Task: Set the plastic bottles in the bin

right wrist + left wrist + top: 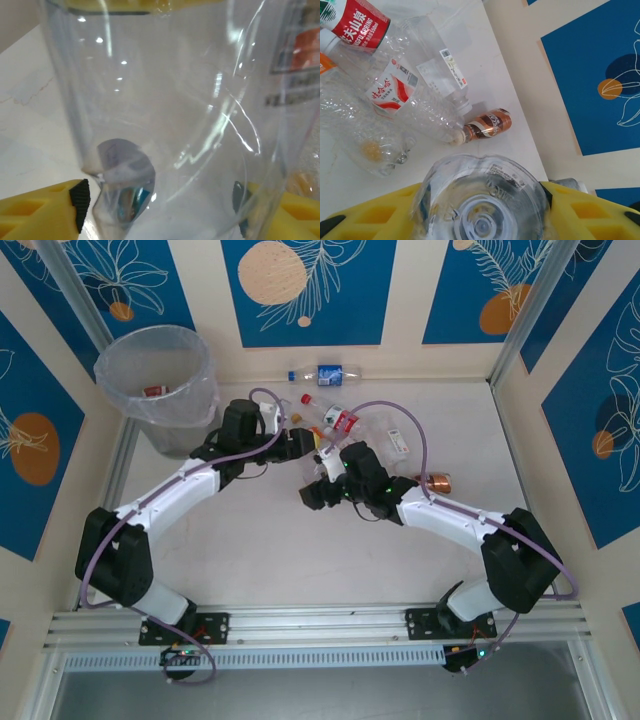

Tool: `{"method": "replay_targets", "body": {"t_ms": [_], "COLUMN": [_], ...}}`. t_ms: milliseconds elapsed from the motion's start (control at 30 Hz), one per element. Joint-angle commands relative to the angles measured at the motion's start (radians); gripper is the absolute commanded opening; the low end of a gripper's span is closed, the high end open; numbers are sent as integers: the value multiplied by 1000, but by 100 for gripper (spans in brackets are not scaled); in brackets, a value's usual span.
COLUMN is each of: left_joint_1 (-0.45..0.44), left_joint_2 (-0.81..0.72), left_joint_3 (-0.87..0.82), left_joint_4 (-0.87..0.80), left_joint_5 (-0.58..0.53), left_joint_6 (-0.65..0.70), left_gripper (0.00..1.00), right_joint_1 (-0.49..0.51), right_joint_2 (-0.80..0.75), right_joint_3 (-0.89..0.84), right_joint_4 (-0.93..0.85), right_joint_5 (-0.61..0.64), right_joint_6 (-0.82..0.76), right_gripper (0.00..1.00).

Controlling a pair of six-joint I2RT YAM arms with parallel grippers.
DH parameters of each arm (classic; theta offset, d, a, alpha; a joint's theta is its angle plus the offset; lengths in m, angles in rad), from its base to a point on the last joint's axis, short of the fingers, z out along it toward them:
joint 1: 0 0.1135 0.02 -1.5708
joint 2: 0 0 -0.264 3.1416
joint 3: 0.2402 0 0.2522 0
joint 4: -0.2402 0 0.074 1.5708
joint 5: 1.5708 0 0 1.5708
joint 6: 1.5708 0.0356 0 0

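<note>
A clear bottle (482, 200) is clamped, base towards the camera, between the yellow fingers (370, 220) of the left gripper (482, 215). A bottle (165, 125) is being released by the right gripper (162, 210); whether it is the same one cannot be told. Loose bottles (390, 90) are heaped on the table (345, 185) nearby, well apart from the bin (170, 420) at the far-left corner.

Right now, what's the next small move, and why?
Probably keep opening the right gripper: it is already letting go, the left gripper is clamped on a clear bottle, and the bin stands on the left side, so left should carry.
</note>
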Motion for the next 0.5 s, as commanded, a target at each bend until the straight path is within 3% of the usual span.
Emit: {"method": "replay_targets", "body": {"t_ms": [0, 100, 133, 467], "left_joint_1": [-12, -9, -7, 2], "left_joint_2": [-23, -25, -24, -20], "left_joint_3": [41, 51, 53, 76], "left_joint_4": [-61, -75, -78, -102], "left_joint_5": [-37, -48, -48, -63], "left_joint_6": [58, 70, 74, 97], "left_gripper": [40, 40, 40, 41], "right_joint_1": [7, 7, 6, -3], "right_joint_2": [-38, -65, -76, -184], "right_joint_3": [-11, -26, -30, -86], "right_joint_4": [48, 46, 43, -34], "right_joint_5": [-6, -24, -28, -38], "right_joint_6": [3, 0, -3, 5], "right_gripper": [83, 90, 99, 99]}}
